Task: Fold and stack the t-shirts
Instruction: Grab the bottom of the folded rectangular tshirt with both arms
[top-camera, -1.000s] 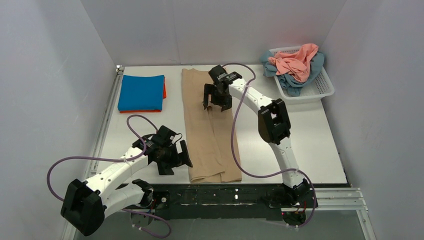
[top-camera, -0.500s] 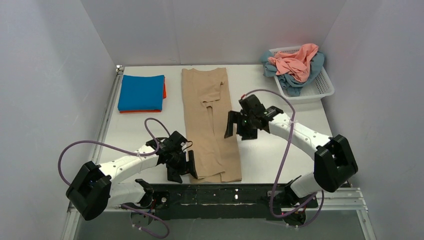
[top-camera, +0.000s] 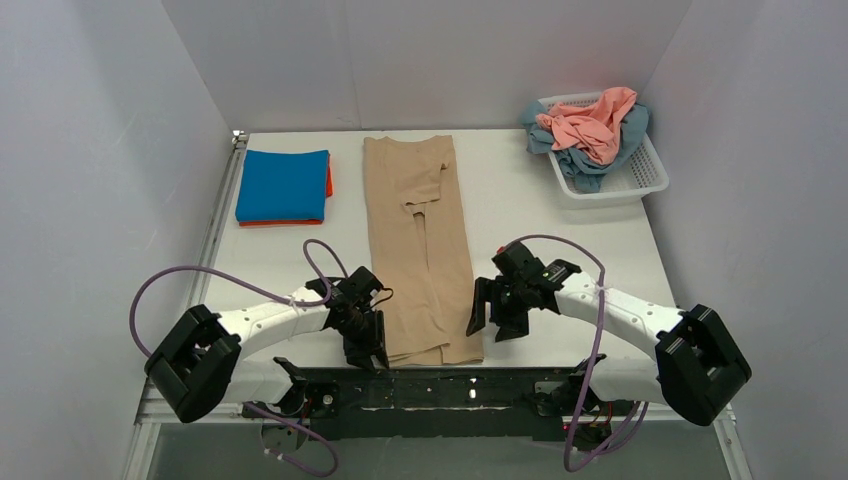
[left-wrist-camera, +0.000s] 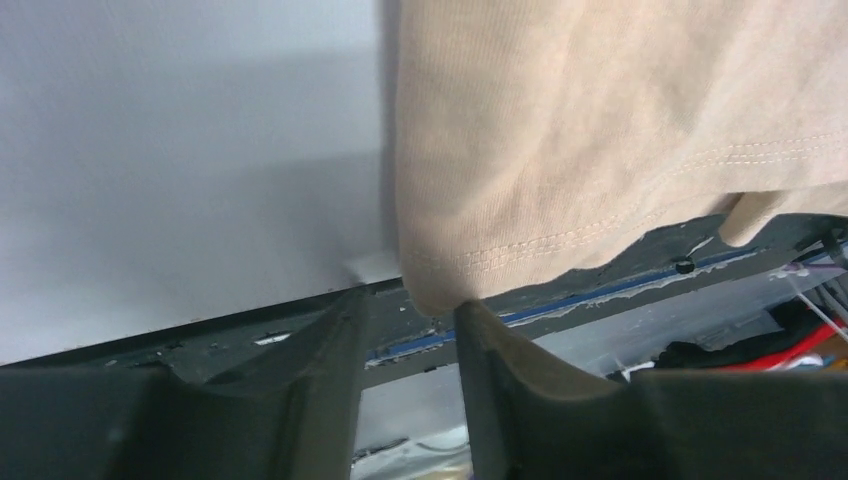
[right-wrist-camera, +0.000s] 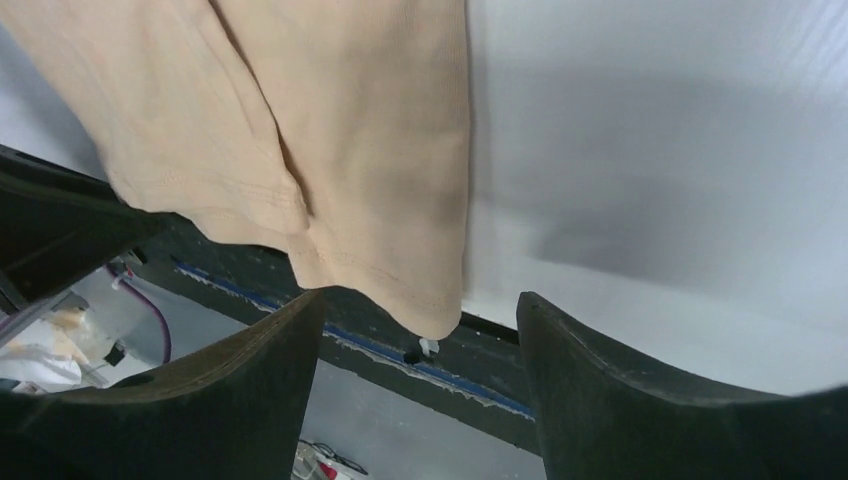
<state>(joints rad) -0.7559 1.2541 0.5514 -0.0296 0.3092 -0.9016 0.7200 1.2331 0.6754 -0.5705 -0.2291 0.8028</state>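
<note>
Left pincer (left-wrist-camera: 408, 305) half-open astride the hem of the tan t-shirt (left-wrist-camera: 600, 120), right pincer (right-wrist-camera: 418, 300) agape. I'd pinch both layers evenly.

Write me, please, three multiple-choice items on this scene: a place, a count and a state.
1. Where does the white basket stand? A) far right corner of the table B) near left corner C) centre
2. How many shirts form the folded stack at far left? A) one B) two C) four
3. How does the tan shirt lie? A) crumpled in a ball B) flat in a long strip C) draped over the basket

1 A: the top view shows it far right.
2 B: a blue shirt lies on an orange-red shirt.
3 B: it runs flat down the table's middle.
</note>
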